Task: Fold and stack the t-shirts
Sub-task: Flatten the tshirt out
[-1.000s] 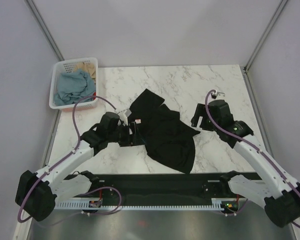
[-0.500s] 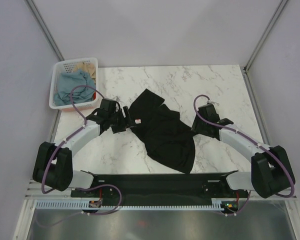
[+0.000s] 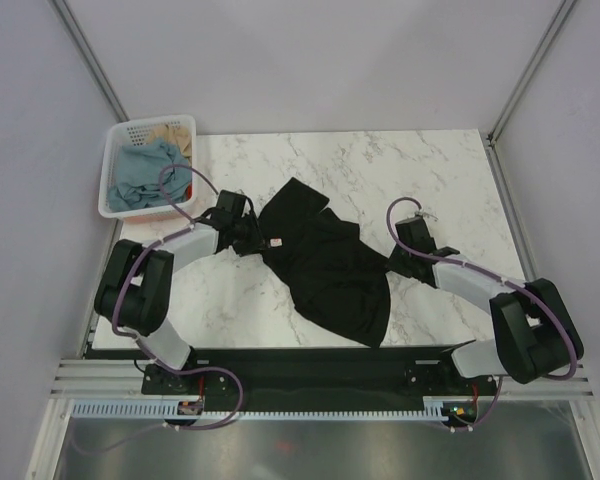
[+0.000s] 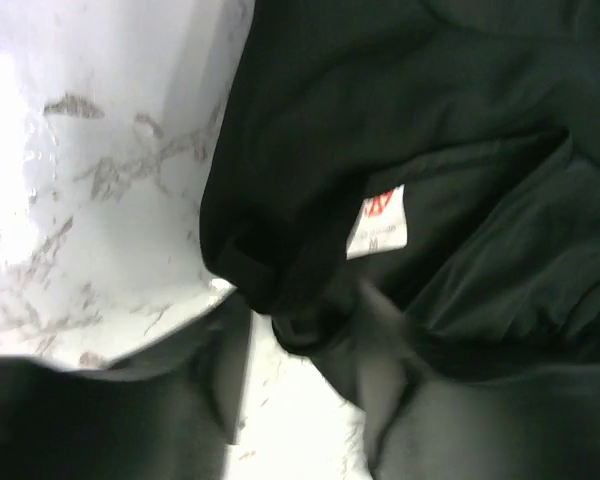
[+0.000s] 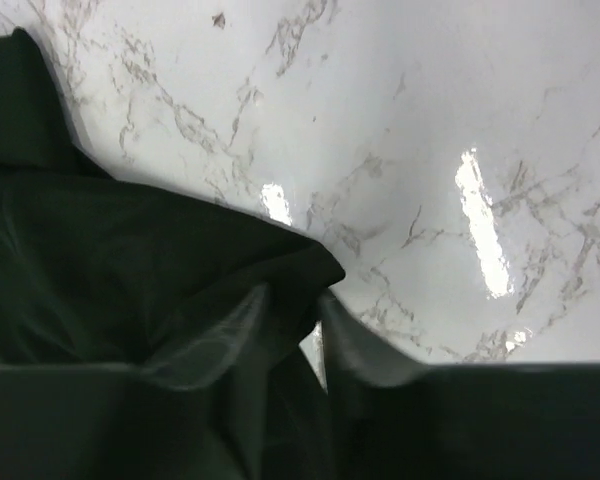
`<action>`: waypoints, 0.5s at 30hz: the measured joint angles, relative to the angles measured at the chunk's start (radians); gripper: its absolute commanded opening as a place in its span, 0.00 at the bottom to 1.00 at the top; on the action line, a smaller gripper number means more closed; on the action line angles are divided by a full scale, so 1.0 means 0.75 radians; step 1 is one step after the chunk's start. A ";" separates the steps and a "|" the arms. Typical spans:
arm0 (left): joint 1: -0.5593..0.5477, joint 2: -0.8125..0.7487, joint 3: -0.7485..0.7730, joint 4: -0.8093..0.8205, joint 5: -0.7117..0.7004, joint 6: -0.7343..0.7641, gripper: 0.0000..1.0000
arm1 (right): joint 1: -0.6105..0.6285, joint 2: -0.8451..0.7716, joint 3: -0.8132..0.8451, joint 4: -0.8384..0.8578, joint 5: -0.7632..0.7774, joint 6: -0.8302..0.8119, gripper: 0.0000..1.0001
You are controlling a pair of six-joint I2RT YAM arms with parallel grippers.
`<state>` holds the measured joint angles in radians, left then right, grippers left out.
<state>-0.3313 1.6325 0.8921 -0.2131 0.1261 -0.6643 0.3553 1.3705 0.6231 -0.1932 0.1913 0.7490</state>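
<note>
- Basket (image 3: pixel 107 182), far left corner: blue shirt (image 3: pixel 145 172) and tan shirt (image 3: pixel 172 133) bunched inside.
- Left gripper (image 4: pixel 300 330): fingers apart, straddling the collar fold.
- Black shirt (image 3: pixel 330 265): crumpled mid-table (image 3: pixel 380 170), hem towards the arms.
- Neck label (image 4: pixel 378 220): white, with a red mark and print too blurred to read.
- Right gripper (image 5: pixel 295 300): at the shirt's right edge; I cannot tell whether it grips.
</note>
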 measured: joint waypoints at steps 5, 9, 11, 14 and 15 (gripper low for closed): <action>0.001 0.095 0.122 0.009 -0.015 0.008 0.02 | -0.024 0.021 0.028 -0.010 0.042 -0.037 0.00; 0.006 0.087 0.252 -0.025 -0.025 0.009 0.02 | -0.042 -0.009 0.235 -0.166 0.158 -0.109 0.00; 0.005 0.061 0.352 -0.099 -0.066 0.016 0.02 | -0.044 -0.043 0.395 -0.236 0.222 -0.145 0.00; 0.004 -0.039 0.482 -0.196 -0.144 0.042 0.02 | -0.044 -0.107 0.678 -0.304 0.325 -0.211 0.00; 0.004 -0.101 0.510 -0.214 -0.169 0.051 0.02 | -0.044 -0.133 0.757 -0.321 0.353 -0.234 0.00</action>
<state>-0.3286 1.5570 1.2747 -0.3733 -0.0006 -0.6258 0.3222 1.2709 1.1912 -0.4339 0.4561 0.5735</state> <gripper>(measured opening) 0.044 0.010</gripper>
